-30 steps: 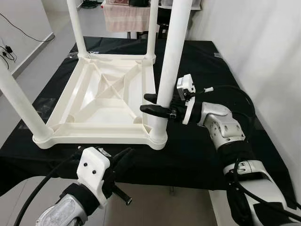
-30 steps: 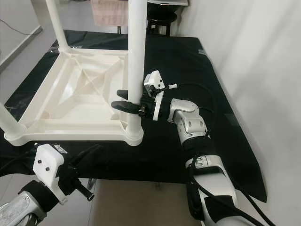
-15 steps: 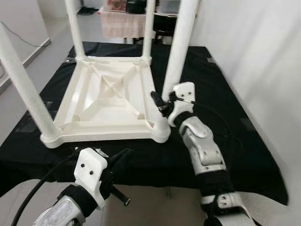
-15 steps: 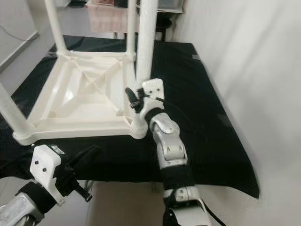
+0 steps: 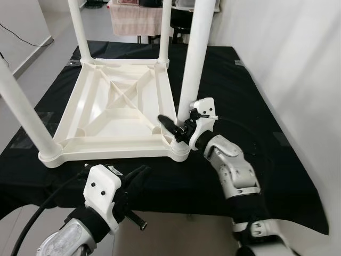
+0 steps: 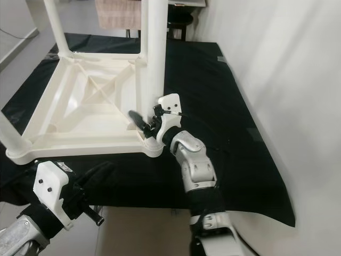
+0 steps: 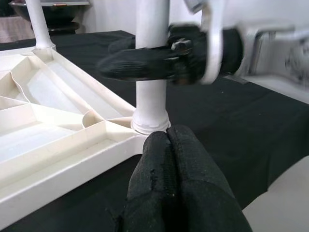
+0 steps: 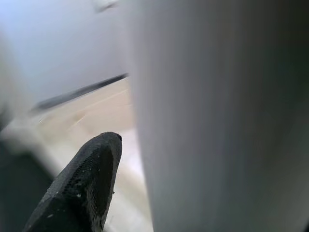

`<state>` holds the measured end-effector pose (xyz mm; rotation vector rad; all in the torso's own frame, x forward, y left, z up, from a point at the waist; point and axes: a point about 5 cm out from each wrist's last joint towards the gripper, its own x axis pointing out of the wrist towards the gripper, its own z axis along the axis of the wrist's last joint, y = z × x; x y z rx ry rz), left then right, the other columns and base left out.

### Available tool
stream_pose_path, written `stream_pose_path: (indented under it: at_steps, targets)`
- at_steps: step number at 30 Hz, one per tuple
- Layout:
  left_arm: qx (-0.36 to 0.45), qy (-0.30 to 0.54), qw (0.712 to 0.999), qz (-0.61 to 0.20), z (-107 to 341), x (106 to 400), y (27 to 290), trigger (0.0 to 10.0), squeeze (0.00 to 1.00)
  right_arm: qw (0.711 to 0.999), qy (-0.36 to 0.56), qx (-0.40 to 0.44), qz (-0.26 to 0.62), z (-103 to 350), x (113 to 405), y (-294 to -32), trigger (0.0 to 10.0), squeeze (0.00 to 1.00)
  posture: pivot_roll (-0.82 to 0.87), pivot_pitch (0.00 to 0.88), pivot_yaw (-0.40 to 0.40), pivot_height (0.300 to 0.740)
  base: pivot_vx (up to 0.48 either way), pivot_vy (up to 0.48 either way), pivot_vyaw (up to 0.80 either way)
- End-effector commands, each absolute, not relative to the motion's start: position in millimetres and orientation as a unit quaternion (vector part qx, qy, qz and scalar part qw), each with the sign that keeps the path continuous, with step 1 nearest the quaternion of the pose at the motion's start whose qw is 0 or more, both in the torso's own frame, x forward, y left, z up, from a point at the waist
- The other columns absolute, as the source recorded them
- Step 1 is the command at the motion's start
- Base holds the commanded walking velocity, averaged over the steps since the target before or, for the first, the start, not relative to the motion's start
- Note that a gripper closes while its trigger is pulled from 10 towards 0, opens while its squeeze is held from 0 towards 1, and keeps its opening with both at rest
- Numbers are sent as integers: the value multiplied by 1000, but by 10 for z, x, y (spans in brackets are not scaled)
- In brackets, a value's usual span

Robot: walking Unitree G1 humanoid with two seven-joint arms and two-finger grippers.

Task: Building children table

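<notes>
A white plastic children's table (image 5: 114,106) lies upside down on a black cloth, with its legs standing up. My right gripper (image 5: 171,124) is low on the near right leg (image 5: 191,69), just above the corner socket. Its jaws stand open around the leg, not gripping it; one black finger (image 6: 136,117) shows on the leg's left, the other is hidden behind it. In the left wrist view the same leg (image 7: 152,58) stands with that gripper across it. My left gripper (image 5: 137,178) is held level, shut and empty, above the front edge of the cloth-covered surface.
The black cloth (image 5: 240,96) covers the work surface and ends close in front of me. A white wall (image 5: 303,58) runs along the right. The near left leg (image 5: 24,112) and two far legs rise tall. A draped rack (image 5: 133,16) stands behind.
The view has shifted. My right arm has swung round from the right side to the near side of the leg, and its gripper sits lower on it. The left gripper has not moved.
</notes>
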<state>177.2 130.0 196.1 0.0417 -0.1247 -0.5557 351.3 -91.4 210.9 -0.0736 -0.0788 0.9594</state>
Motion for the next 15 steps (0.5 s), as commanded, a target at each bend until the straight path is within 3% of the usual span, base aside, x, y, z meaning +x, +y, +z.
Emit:
stream_pose_path:
  at_steps: [1, 2, 3, 4, 5, 12, 13, 14, 15]
  targets:
    - [20, -45, 961, -273, 1901, 1777, 1301, 10000, 0, 836, -45, -63, 543, 2139, 3474, -844, 10000, 0, 69, 124, -81, 740, 0, 0, 0]
    - [20, -45, 961, -273, 1901, 1777, 1301, 10000, 0, 836, -45, -63, 543, 2139, 3474, -844, 10000, 0, 69, 124, -81, 740, 0, 0, 0]
    - [20, -45, 961, -272, 1898, 1776, 1300, 10000, 0, 809, -36, -74, 582, 2158, 3469, -886, 10000, 0, 74, 119, -86, 740, 0, 0, 0]
    - [20, -45, 961, -272, 1898, 1776, 1300, 10000, 0, 809, -36, -74, 582, 2158, 3469, -886, 10000, 0, 74, 119, -86, 740, 0, 0, 0]
    - [19, -44, 961, -272, 1895, 1774, 1298, 10000, 0, 787, -30, -84, 610, 2180, 3466, -912, 10000, 0, 76, 118, -87, 740, 0, 0, 0]
    - [18, -43, 962, -271, 1889, 1765, 1293, 10000, 0, 758, -21, -80, 647, 2269, 3525, -927, 10000, 0, 88, 116, -91, 740, 0, 0, 0]
    - [18, -42, 962, -271, 1888, 1763, 1290, 10000, 0, 753, -19, -73, 654, 2285, 3547, -922, 9059, 0, 90, 116, -91, 740, 0, 0, 0]
    - [18, -42, 962, -271, 1888, 1763, 1290, 10000, 0, 753, -19, -73, 654, 2285, 3547, -922, 9059, 0, 90, 116, -91, 740, 0, 0, 0]
    - [17, -42, 962, -271, 1887, 1761, 1288, 10000, 0, 745, -16, -63, 664, 2296, 3571, -930, 1765, 0, 92, 117, -92, 740, 0, 0, 0]
